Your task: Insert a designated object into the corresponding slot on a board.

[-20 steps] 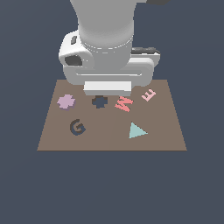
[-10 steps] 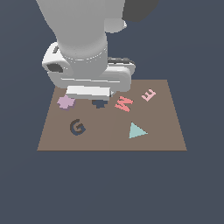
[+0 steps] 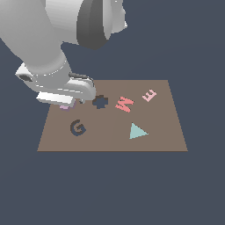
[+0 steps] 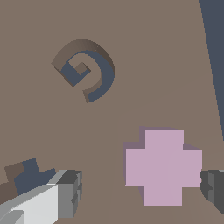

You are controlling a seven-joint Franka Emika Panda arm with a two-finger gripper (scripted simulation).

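Gripper: held low over the board's far corner on the exterior view's left; jaws spread wide, one finger and the other seen on either side of the cross, neither touching it.
Cross: a lilac plus-shaped block, lying flat on the board between the fingers, nearer one of them; in the exterior view only a sliver is seen under the hand.
Board: brown, flat, rectangular.
G: a dark letter-shaped recess, set nearer than the cross.
Triangle: teal, placed to the exterior view's right of the G.
Slot: a dark cross-shaped cutout, just beside the gripper, empty.
W: red, just beyond the slot to the exterior view's right.
E: pink, farthest from the cross.
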